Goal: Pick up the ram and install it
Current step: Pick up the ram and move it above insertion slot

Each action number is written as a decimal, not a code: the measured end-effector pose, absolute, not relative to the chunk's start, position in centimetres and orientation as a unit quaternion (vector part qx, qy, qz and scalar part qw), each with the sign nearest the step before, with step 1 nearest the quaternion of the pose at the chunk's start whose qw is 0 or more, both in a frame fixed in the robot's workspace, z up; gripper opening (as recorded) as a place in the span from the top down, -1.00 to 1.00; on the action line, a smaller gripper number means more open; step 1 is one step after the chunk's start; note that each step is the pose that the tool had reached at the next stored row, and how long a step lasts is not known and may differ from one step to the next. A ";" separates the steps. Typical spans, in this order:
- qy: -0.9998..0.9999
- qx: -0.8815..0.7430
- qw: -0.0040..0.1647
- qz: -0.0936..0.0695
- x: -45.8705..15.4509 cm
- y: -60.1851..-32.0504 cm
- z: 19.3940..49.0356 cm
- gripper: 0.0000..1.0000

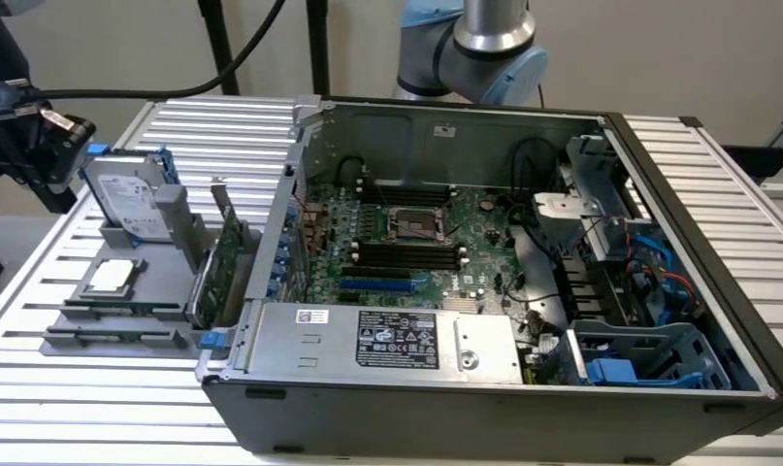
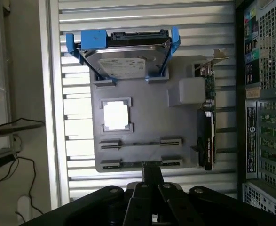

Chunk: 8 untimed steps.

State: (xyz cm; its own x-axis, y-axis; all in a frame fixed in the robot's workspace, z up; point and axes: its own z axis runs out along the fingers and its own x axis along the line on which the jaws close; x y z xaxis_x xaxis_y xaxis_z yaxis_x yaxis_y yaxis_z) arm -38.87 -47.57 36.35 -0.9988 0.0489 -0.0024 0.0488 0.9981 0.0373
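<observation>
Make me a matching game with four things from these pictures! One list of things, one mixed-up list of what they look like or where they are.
Things:
1. hard drive
2. square silver chip
3. green card
4. computer case

Clues:
a. open, insides showing
b. lies flat in the grey tray
c. has blue rails
d. stands on edge beside the case

Pairs: 1-c, 2-b, 3-d, 4-a.
</observation>
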 end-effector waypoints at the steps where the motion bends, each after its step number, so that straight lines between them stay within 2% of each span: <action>1: 1.000 0.016 0.001 0.019 -38.9 -47.6 36.3 1.00; 8: 0.999 -0.048 0.000 0.019 -38.9 -47.6 36.1 1.00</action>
